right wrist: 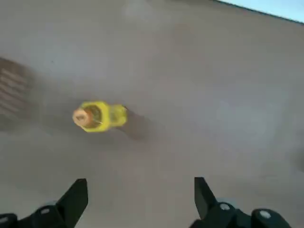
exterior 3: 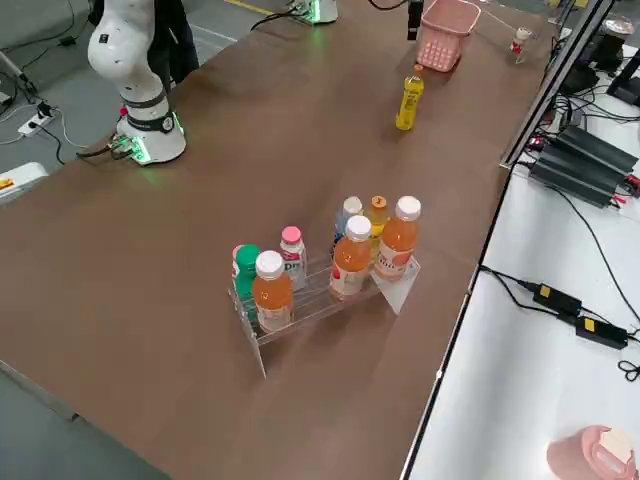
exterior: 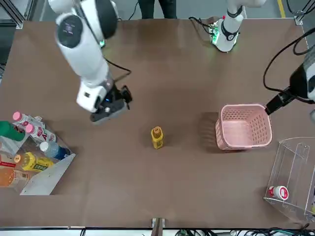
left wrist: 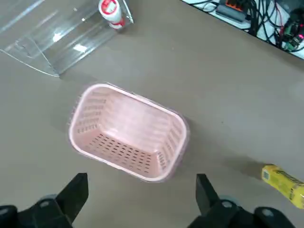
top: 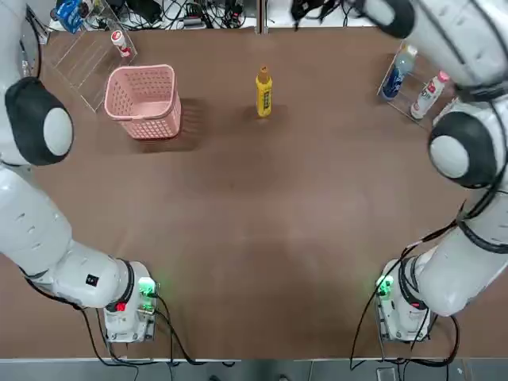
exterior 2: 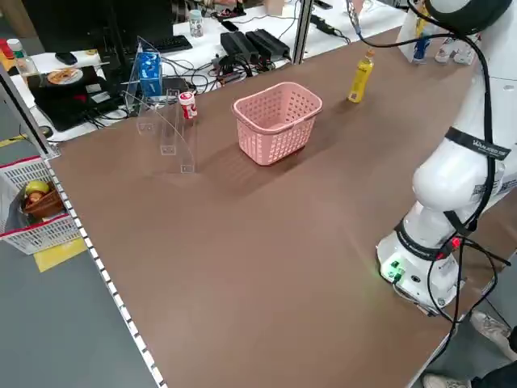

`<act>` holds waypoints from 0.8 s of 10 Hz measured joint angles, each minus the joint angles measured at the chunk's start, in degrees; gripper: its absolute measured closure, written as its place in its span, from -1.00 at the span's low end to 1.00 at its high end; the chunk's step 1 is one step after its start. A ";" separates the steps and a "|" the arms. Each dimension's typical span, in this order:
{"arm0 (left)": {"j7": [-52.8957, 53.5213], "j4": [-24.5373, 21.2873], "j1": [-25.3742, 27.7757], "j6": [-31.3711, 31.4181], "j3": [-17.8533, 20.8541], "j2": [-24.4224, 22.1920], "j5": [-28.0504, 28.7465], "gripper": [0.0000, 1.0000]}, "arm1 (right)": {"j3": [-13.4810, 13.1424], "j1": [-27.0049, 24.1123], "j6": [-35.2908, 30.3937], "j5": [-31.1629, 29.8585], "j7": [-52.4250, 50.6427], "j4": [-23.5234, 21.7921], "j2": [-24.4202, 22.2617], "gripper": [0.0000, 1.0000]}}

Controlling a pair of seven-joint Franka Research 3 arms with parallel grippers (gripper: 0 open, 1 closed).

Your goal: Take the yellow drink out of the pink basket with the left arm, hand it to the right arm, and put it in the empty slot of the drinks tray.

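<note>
The yellow drink [top: 263,93] [exterior: 157,137] stands upright on the bare table, outside the pink basket [top: 155,127] [exterior: 243,105], which holds nothing. My left gripper [left wrist: 141,183] hovers open above the basket's near side, with the drink [left wrist: 284,184] off to one side. My right gripper [right wrist: 140,187] [exterior: 115,103] hangs open over the table a short way from the drink [right wrist: 97,116]. The drinks tray [exterior 3: 395,285] [exterior: 49,179] holds several bottles at the table's right far corner. I cannot make out its empty slot.
A second clear acrylic rack [top: 83,59] [left wrist: 47,42] with one small red-and-white bottle [top: 121,44] stands beside the basket at the far left. Cables and boxes lie beyond the table's far edge. Both arm bases [top: 127,313] [top: 405,305] sit at the near edge.
</note>
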 joint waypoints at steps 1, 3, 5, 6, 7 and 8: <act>1.80 -0.06 0.64 -0.19 0.59 -0.44 -0.02 -1.00 | -0.03 1.90 2.89 -0.01 3.70 1.20 2.74 -0.98; 7.67 -0.23 2.93 -1.48 0.90 -0.64 -0.02 -1.00 | -0.15 4.34 10.15 -0.09 7.37 2.77 8.36 -0.98; 14.07 -0.41 5.24 -2.88 1.22 -0.64 -0.02 -1.00 | -0.26 5.88 13.40 -1.28 7.57 3.30 12.43 -0.93; 16.68 -0.41 6.14 -2.95 1.22 -0.64 -0.02 -1.00 | -0.25 6.75 13.47 -3.82 7.60 3.33 13.50 -0.92; 18.40 -0.41 6.52 -2.96 1.22 -0.64 -0.02 -1.00 | -0.26 7.75 13.88 -5.99 7.81 3.33 14.37 -0.81; 18.82 -0.41 6.52 -2.96 1.18 -0.65 -0.02 -1.00 | -0.29 8.43 15.19 -6.76 7.87 3.30 15.09 -0.74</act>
